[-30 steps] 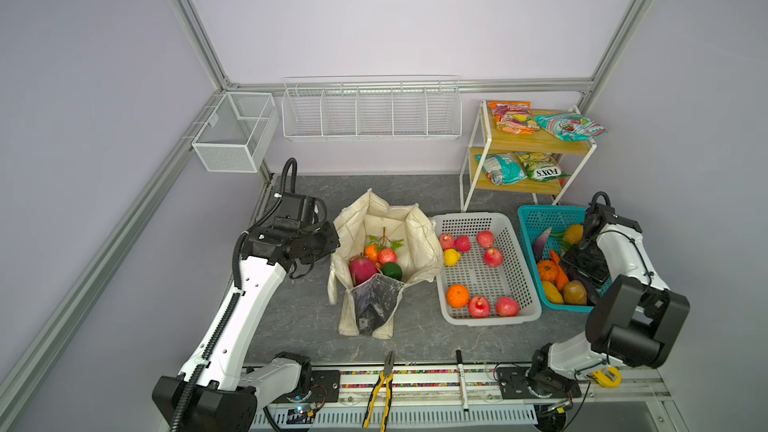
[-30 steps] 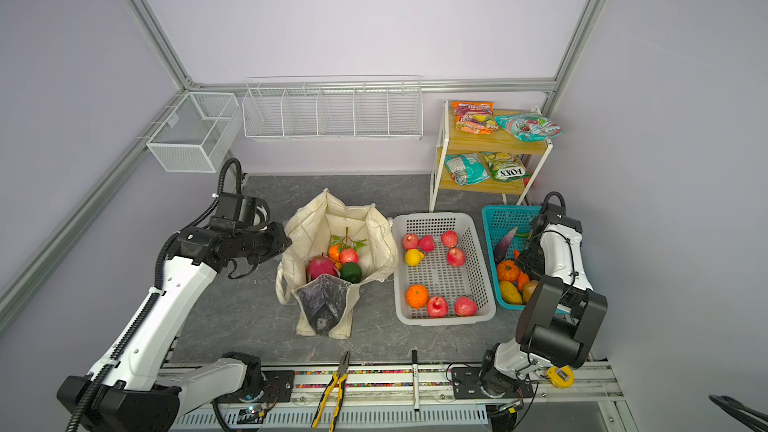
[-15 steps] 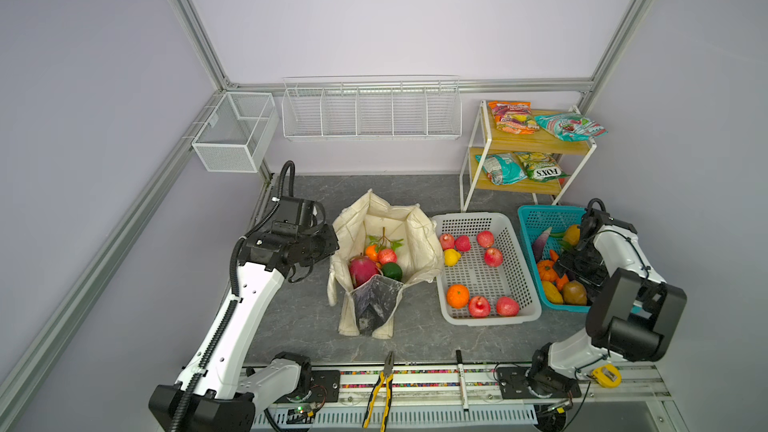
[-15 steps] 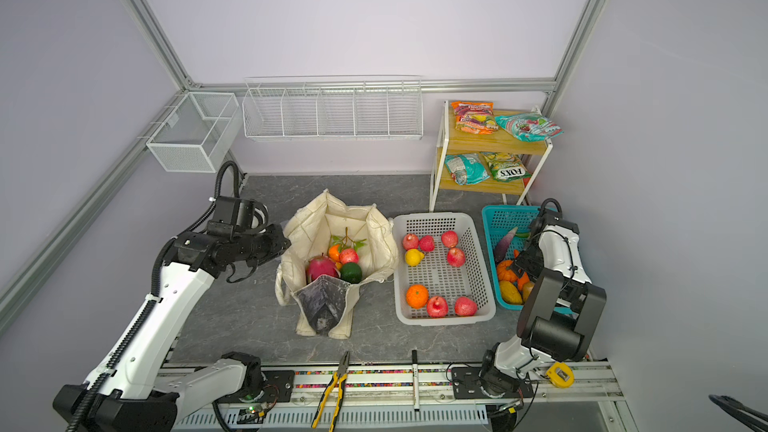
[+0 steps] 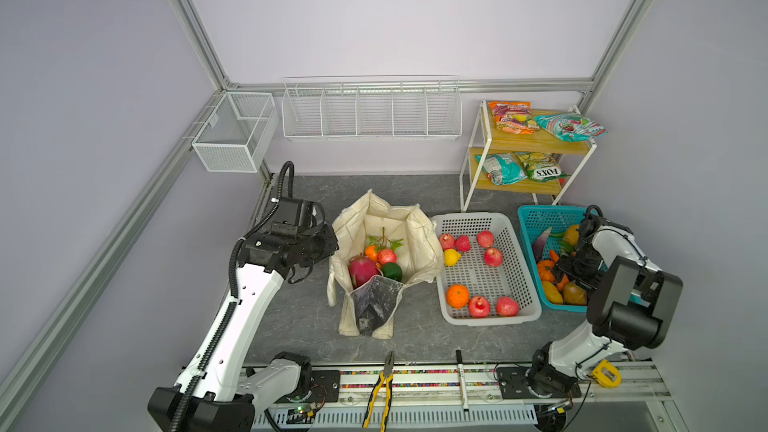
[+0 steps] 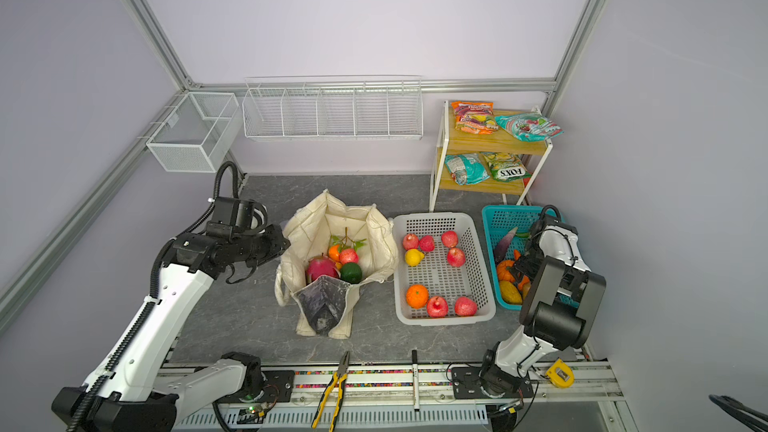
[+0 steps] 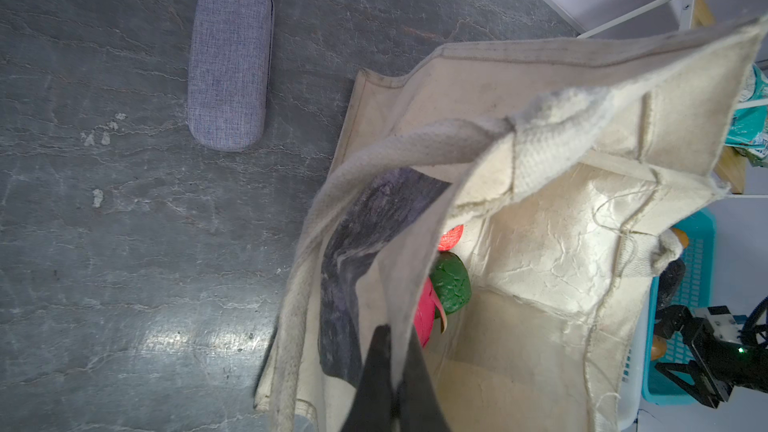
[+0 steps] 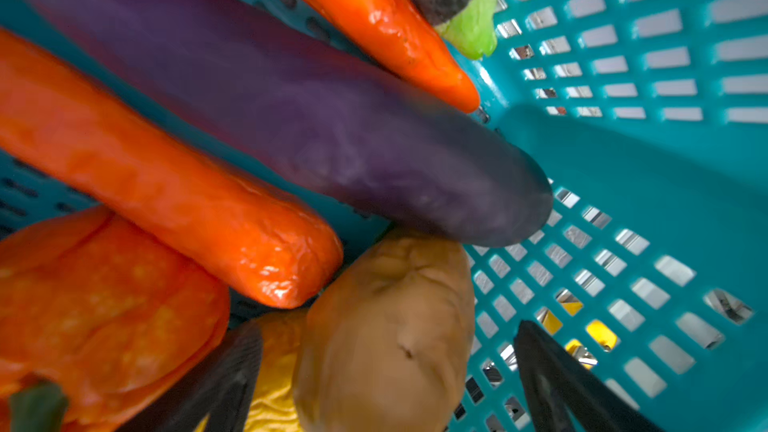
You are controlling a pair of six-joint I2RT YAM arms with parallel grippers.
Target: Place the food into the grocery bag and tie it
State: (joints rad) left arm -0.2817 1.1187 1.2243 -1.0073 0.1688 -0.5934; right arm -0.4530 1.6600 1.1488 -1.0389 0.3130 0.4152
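The cream grocery bag (image 5: 419, 238) (image 6: 374, 243) stands open mid-table with a magenta dragon fruit (image 5: 362, 270), a green fruit (image 7: 451, 284) and small red and orange fruits inside. My left gripper (image 7: 392, 371) (image 5: 330, 243) is shut on the bag's rim on its left side, with the fabric pinched between the jaws. Down in the teal basket (image 5: 540, 218), my right gripper (image 8: 386, 330) (image 5: 577, 272) is open, its fingers on either side of a brown potato (image 8: 386, 338). Orange carrots (image 8: 166, 184) and a purple eggplant (image 8: 332, 130) lie beside the potato.
A white basket (image 5: 515, 251) with apples, a lemon and an orange sits between the bag and the teal basket. Snack packets (image 5: 513, 116) lie on the wooden shelf at the back right. A grey fabric case (image 7: 228, 60) lies left of the bag. Pliers (image 5: 380, 388) rest on the front rail.
The right gripper has opened wider and sunk lower into the teal basket. The left gripper has kept its hold on the bag rim, shifting only slightly.
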